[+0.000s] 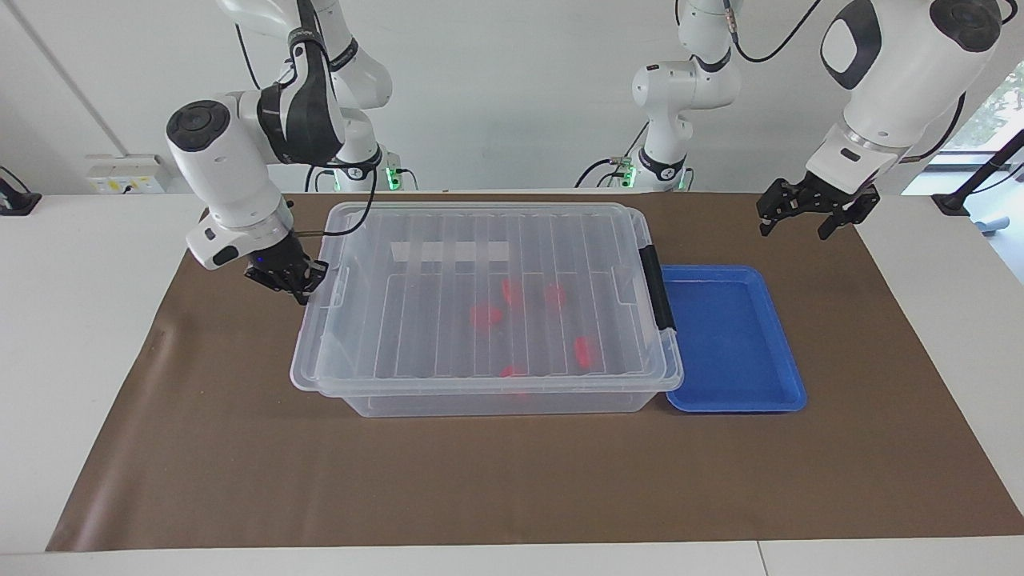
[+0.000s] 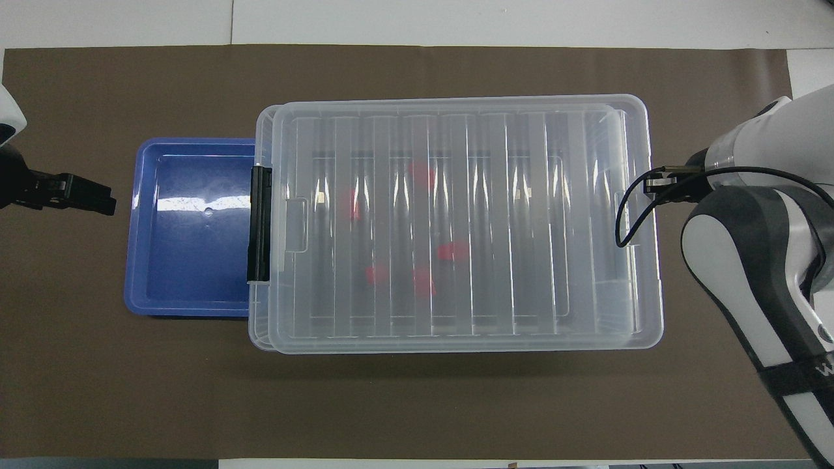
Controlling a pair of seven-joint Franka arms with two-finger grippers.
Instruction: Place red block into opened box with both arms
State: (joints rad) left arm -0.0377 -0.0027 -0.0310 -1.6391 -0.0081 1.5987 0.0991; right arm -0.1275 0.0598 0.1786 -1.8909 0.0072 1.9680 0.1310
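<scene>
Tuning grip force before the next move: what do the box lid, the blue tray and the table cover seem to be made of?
Lid: clear, ribbed, glossy, likely hard plastic; red blocks show through it. Tray: blue, smooth, shiny, probably moulded plastic; it reflects light. Table cover: brown, matte, with a slight crease, maybe paper or thin sheet; hard to tell.

arm shells: both arms, right arm (image 1: 232,172) and left arm (image 1: 896,76), showing glossy white rounded segments
joints: wearing dark grey bands and black round end caps
cables: black cables running along the links, one looping by the right wrist
right gripper (image 1: 300,290): small, black
left gripper (image 1: 808,218): black, linkage-type fingers
bases: green lights glowing at both bases
marking: grey lettering showing on right forearm in overhead view, too small to read
</scene>
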